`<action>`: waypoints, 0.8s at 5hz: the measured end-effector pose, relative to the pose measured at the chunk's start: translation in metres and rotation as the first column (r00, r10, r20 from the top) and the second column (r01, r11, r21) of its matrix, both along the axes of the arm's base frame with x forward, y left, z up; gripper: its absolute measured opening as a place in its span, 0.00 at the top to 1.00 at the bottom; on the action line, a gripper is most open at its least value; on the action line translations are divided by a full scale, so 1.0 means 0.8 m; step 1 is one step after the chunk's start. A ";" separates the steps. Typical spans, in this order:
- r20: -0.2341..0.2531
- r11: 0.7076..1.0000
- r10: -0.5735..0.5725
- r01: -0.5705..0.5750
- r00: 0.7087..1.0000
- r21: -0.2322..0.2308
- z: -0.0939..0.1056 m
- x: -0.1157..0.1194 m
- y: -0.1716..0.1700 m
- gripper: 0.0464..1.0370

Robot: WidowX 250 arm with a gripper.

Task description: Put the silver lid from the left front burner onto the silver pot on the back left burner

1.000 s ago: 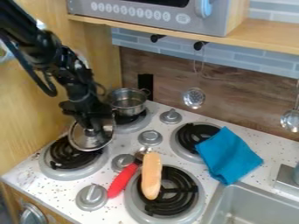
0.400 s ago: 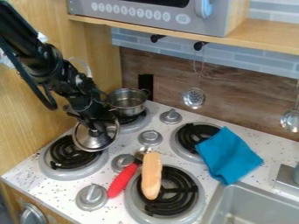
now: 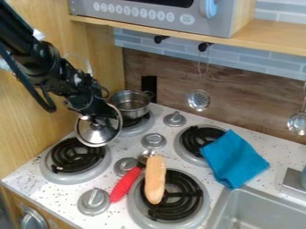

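camera view: i have the fingers [image 3: 95, 119] closed on the silver lid [image 3: 100, 134], tilted and held up beside the small pot [image 3: 133, 113]. this looks like the handling step; the next move calls for a firm grip and gentle levelling.

Arm: The black WidowX 250 arm [image 3: 37, 56] slants down from the upper left corner toward the middle left of the view.
Cable: A dark cable [image 3: 30, 85] loops along the arm's underside.
Wrist: The jointed wrist [image 3: 76, 88] angles down to the right.
Gripper: The black two-finger gripper [image 3: 95, 119] hangs tilted at the arm's lower end, clamped in a grip.
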State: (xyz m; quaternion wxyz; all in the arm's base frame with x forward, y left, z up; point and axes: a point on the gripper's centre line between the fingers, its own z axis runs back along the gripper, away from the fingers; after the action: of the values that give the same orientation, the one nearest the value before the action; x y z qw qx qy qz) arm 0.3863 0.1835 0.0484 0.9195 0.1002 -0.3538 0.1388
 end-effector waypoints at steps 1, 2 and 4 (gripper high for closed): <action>0.012 1.000 0.006 -0.006 1.000 -0.007 0.004 0.004 0.001 0.73; 0.061 1.000 0.006 -0.006 0.998 -0.001 0.026 0.022 0.007 0.73; 0.072 1.000 0.024 -0.023 0.997 -0.014 0.027 0.055 0.022 0.73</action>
State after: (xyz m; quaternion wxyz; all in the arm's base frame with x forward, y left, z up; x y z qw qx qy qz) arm 0.4299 0.2014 0.0702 0.9050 0.0931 -0.3849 0.1557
